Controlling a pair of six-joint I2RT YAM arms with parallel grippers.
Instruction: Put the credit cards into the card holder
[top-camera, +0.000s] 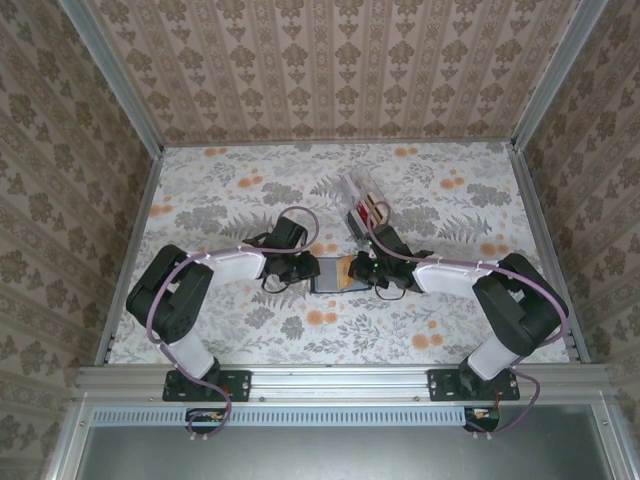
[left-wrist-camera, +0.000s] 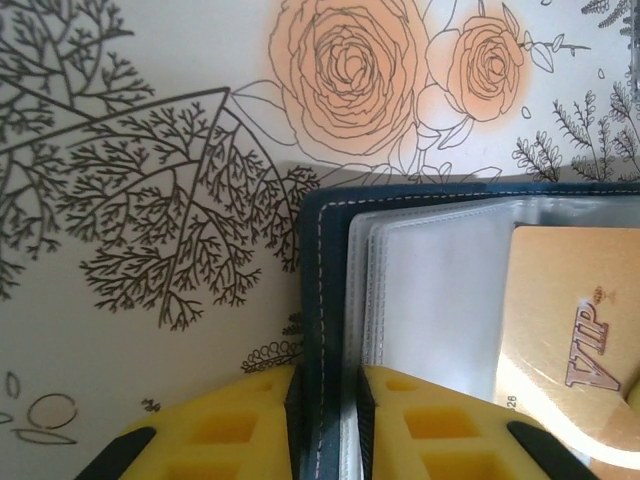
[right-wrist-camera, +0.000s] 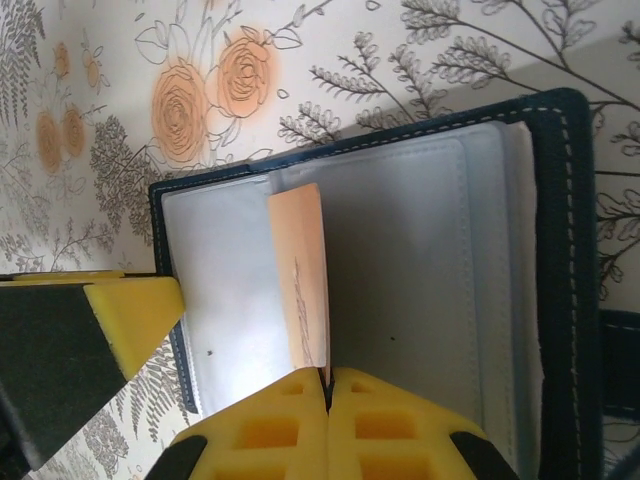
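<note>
The navy card holder (top-camera: 328, 274) lies open at the table's middle, its clear inner sleeves showing (right-wrist-camera: 420, 280). My left gripper (left-wrist-camera: 326, 400) is closing on the holder's stitched left cover edge (left-wrist-camera: 322, 300). My right gripper (right-wrist-camera: 328, 378) is shut on an orange-tan credit card (right-wrist-camera: 302, 270), held on edge above the sleeves. The same card, marked VIP (left-wrist-camera: 570, 340), lies over the sleeves in the left wrist view. More credit cards, red among them, stand in a clear box (top-camera: 366, 207) behind the right gripper.
The flowered tablecloth (top-camera: 230, 200) covers the table, walled in by patterned panels. The left gripper's yellow finger (right-wrist-camera: 110, 310) sits at the holder's left edge in the right wrist view. Both arms meet at the middle.
</note>
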